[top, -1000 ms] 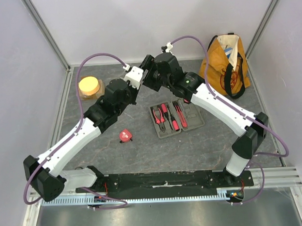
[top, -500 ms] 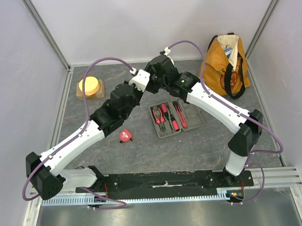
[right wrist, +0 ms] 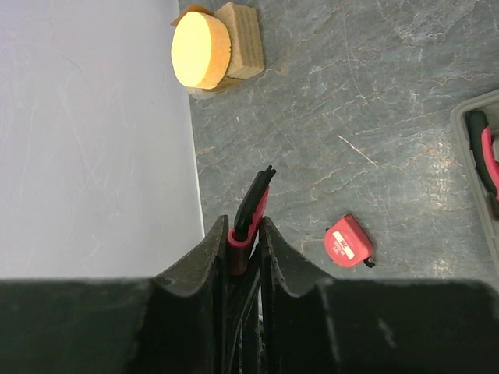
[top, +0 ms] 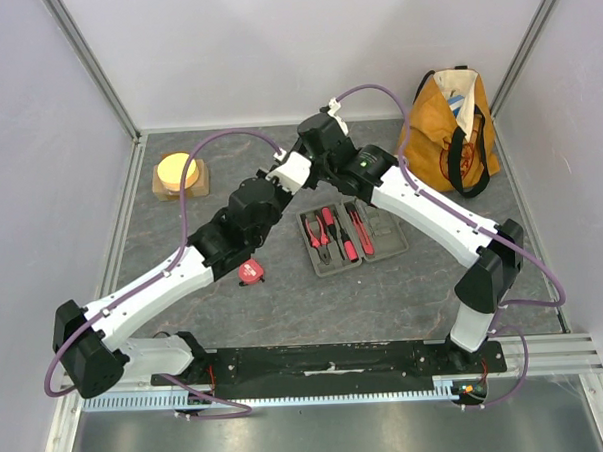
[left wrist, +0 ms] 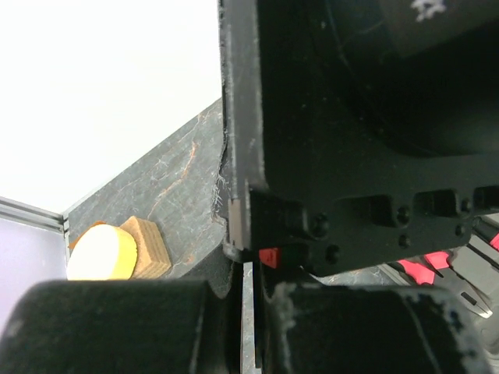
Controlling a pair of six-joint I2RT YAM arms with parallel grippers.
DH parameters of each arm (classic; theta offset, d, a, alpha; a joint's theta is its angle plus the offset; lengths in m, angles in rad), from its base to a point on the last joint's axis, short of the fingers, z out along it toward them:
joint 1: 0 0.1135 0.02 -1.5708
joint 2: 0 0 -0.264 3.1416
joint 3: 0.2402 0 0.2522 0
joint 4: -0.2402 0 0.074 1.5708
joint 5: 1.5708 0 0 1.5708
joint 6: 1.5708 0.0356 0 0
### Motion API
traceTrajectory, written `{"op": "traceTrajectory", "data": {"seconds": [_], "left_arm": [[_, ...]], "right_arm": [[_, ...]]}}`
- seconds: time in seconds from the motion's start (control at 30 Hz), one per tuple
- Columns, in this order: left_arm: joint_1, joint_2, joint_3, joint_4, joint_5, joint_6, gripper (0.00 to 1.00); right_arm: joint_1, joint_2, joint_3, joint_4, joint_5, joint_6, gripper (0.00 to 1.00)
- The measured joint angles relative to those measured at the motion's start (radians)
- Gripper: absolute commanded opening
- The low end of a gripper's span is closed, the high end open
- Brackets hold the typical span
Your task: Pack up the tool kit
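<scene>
1. Tool kit case (top: 354, 240) lies open and flat in the middle of the table (top: 404, 292), with red-handled tools in its slots.
2. Red tape measure (top: 249, 272) sits on the table left of the case, apart from it.
3. Right claw (right wrist: 243, 226) is clamped on a slim red-and-black tool (right wrist: 253, 199) (the tip sticks out past the fingers), held above the table.
4. Left claw (left wrist: 248, 312) is closed; whether it holds anything I cannot tell.
5. Yellow disc on a wooden block (top: 177, 174) stands far left; an orange bag (top: 452, 129) stands far right.
</scene>
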Motion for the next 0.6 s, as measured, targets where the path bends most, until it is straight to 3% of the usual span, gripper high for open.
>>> {"op": "traceTrajectory", "data": {"seconds": [0.17, 0.4, 0.5, 0.6], "left_arm": [[-0.011, -0.006, -0.023, 0.016, -0.01, 0.011, 0.05], [-0.015, -0.044, -0.048, 0.019, -0.006, 0.002, 0.49], [-0.016, -0.084, -0.071, 0.018, 0.005, -0.011, 0.6], [-0.017, -0.129, -0.09, 0.01, 0.029, -0.033, 0.63]], "right_arm": [[0.004, 0.0, 0.0, -0.012, 0.003, -0.017, 0.02], [0.006, 0.0, 0.0, -0.004, 0.012, -0.031, 0.0], [0.001, 0.0, 0.0, 0.005, 0.016, -0.037, 0.0], [-0.003, 0.0, -0.003, 0.021, 0.016, -0.037, 0.0]]}}
